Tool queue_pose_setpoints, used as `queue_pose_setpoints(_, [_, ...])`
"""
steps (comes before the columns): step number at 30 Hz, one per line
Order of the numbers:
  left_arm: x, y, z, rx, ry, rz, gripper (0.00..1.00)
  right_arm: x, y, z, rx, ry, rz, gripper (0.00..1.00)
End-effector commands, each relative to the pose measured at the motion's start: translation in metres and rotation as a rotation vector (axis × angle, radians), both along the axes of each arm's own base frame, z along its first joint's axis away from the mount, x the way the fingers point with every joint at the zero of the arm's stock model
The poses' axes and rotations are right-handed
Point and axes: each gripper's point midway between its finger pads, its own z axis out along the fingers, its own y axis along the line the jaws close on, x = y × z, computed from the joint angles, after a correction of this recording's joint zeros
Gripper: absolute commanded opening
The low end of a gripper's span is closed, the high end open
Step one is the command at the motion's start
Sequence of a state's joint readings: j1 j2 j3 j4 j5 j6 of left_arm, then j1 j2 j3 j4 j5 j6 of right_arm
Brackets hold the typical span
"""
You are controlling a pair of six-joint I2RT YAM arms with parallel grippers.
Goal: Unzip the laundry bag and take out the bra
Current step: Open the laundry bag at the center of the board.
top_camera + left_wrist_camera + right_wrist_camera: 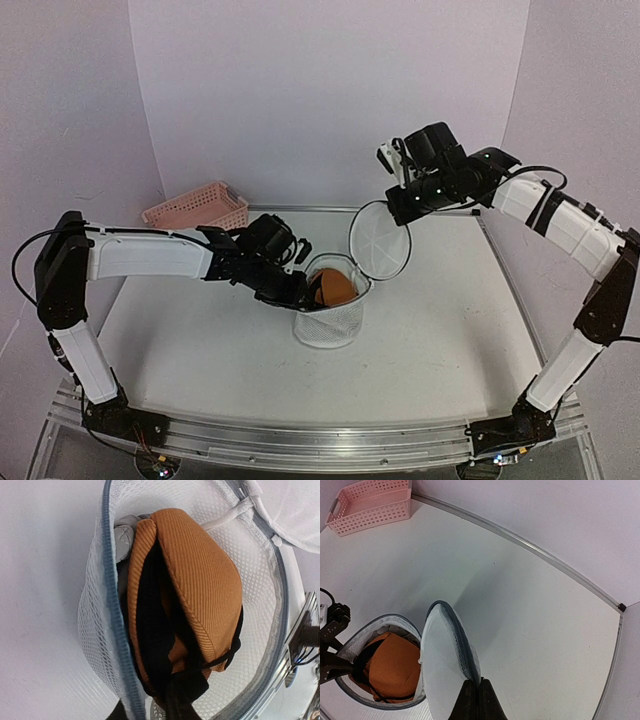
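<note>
The white mesh laundry bag (328, 325) stands upright at the table's middle with its zip undone. My right gripper (398, 205) is shut on the edge of the round lid (380, 240) and holds it upright above the bag's right rim; the right wrist view shows the fingers (470, 700) pinched on the dark zip rim of the lid (442, 665). The orange bra (335, 288) with black lining fills the bag (200, 590). My left gripper (303, 290) is at the bag's left rim (112, 605); one finger (182, 702) is inside against the bra's black end, the other outside the mesh.
A pink lattice basket (197, 207) stands at the back left by the wall, also in the right wrist view (370, 502). A raised metal rail (530, 547) runs along the table's far edge.
</note>
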State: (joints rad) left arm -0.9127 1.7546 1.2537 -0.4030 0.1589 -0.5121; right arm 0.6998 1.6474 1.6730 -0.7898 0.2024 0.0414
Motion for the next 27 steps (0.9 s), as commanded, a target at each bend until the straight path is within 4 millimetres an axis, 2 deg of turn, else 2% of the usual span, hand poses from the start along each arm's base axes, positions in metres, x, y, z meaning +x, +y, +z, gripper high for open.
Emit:
queue_pose_setpoints(1, [0.004, -0.010, 0.024, -0.029, -0.052, -0.057, 0.11, -0.003, -0.019, 0.019, 0.072, -0.028, -0.049, 0.00])
queue_pose_setpoints(4, [0.001, -0.009, 0.024, -0.020, -0.061, -0.090, 0.00, -0.003, -0.031, 0.004, 0.087, 0.006, -0.071, 0.00])
queue_pose_setpoints(9, [-0.005, -0.006, 0.022, -0.003, -0.070, -0.141, 0.00, -0.005, -0.049, -0.024, 0.141, 0.076, -0.096, 0.01])
queue_pose_setpoints(13, [-0.009, -0.005, 0.018, 0.008, -0.068, -0.170, 0.00, -0.007, -0.060, -0.043, 0.182, 0.111, -0.113, 0.13])
queue_pose_setpoints(15, [-0.011, -0.005, 0.016, 0.009, -0.064, -0.179, 0.00, -0.006, -0.062, -0.047, 0.200, 0.110, -0.119, 0.22])
queue_pose_setpoints(19, [-0.012, -0.005, 0.013, 0.013, -0.061, -0.191, 0.00, -0.004, -0.063, -0.045, 0.225, 0.099, -0.126, 0.33])
queue_pose_setpoints(24, [-0.014, -0.008, 0.013, 0.013, -0.059, -0.198, 0.00, -0.001, -0.063, -0.038, 0.244, 0.079, -0.131, 0.44])
queue_pose_setpoints(27, [-0.015, -0.010, 0.012, 0.012, -0.057, -0.200, 0.00, 0.001, -0.069, -0.040, 0.225, 0.066, -0.163, 0.48])
